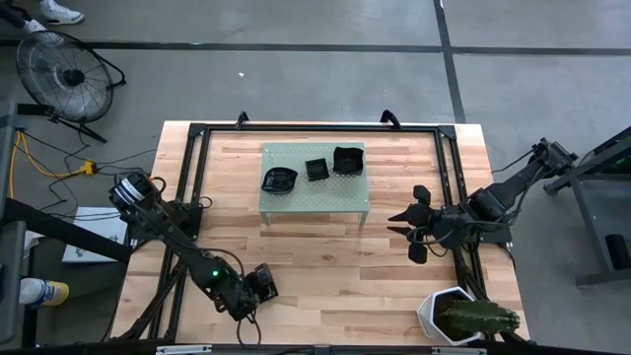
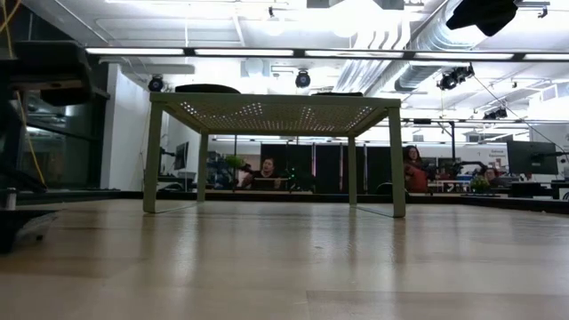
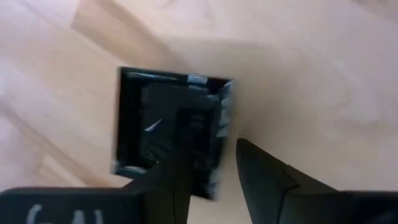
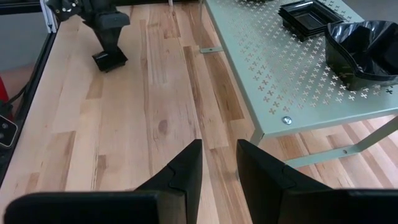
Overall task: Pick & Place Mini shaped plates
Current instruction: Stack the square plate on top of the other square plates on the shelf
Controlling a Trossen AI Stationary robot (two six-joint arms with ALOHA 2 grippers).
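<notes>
Wooden table (image 1: pixel 325 266) bearing a perforated green stand (image 1: pixel 314 192) on which three mini black plates rest: wavy-edged (image 1: pixel 279 179), small square (image 1: pixel 316 170), larger square (image 1: pixel 347 160). Left gripper (image 1: pixel 258 286), low at the table's near edge, straddles one rim of a fourth square plate (image 3: pixel 171 127), one finger inside, one outside, not clenched. Right gripper (image 4: pixel 217 163) waits parted and empty beside the stand. Risk: a thin one-wall pinch on glossy plastic may slip or tip the dish when lifted

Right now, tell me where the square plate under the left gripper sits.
The square plate lies on the wooden table near its front-left edge in the high view, under the left gripper.
</notes>
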